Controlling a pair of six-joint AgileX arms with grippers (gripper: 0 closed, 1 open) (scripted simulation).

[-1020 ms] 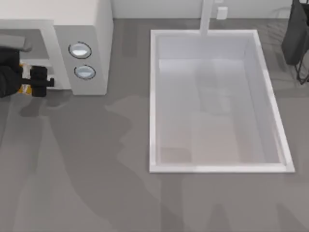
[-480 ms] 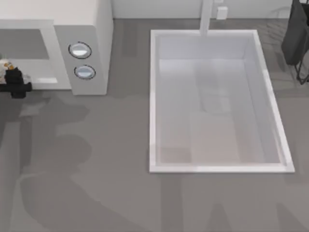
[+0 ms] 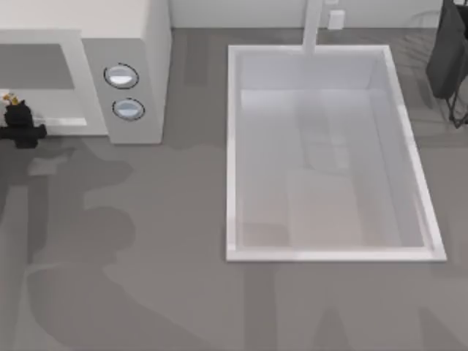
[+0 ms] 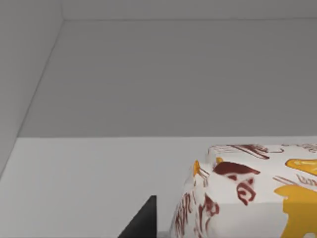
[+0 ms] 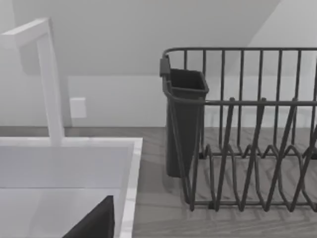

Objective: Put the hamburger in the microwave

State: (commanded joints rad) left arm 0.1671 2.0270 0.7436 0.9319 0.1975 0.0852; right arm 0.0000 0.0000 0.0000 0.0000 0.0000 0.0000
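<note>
left claw (image 3: 16, 126) at the microwave (image 3: 135, 44) mouth, grip unreadable; hamburger (image 4: 252, 191) cut off at the frame edge.

A white sink basin (image 3: 329, 252) is sunk into the grey bench (image 3: 146, 256), a white faucet (image 5: 49, 79) at its far rim and a dark wire dish rack (image 5: 247, 148) beside it.

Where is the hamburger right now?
The hamburger sits at the top view's far left edge, at the mouth of the microwave, just behind the left hand; the left wrist view shows its printed wrapper close up.
</note>
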